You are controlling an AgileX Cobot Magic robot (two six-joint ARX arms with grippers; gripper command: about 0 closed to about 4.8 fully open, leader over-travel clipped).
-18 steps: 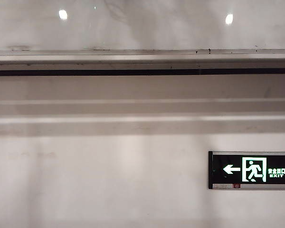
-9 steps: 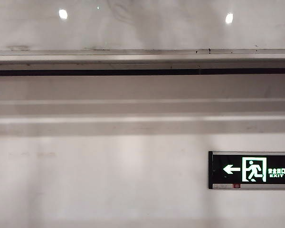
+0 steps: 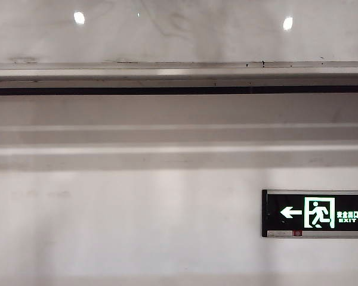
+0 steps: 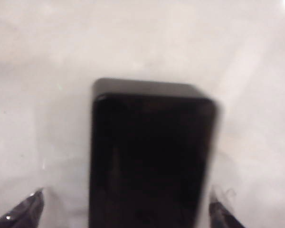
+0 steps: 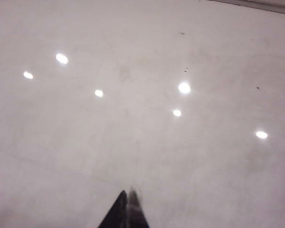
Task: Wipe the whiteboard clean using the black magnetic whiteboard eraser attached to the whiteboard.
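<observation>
Left gripper [image 4: 126, 209] spread wide, fingertips flanking the black magnetic whiteboard eraser [image 4: 152, 156], which sits on the whiteboard [image 4: 47, 71], long axis running straight ahead between the jaws; right gripper [image 5: 127, 209] pressed together, holding nothing, facing bare board

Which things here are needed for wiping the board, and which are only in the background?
Needed:
- whiteboard
- black magnetic whiteboard eraser, between the open left hand's fingertips
- right hand, shut, facing the board

Background:
- exit sign
- wall
- thin black strip
</observation>
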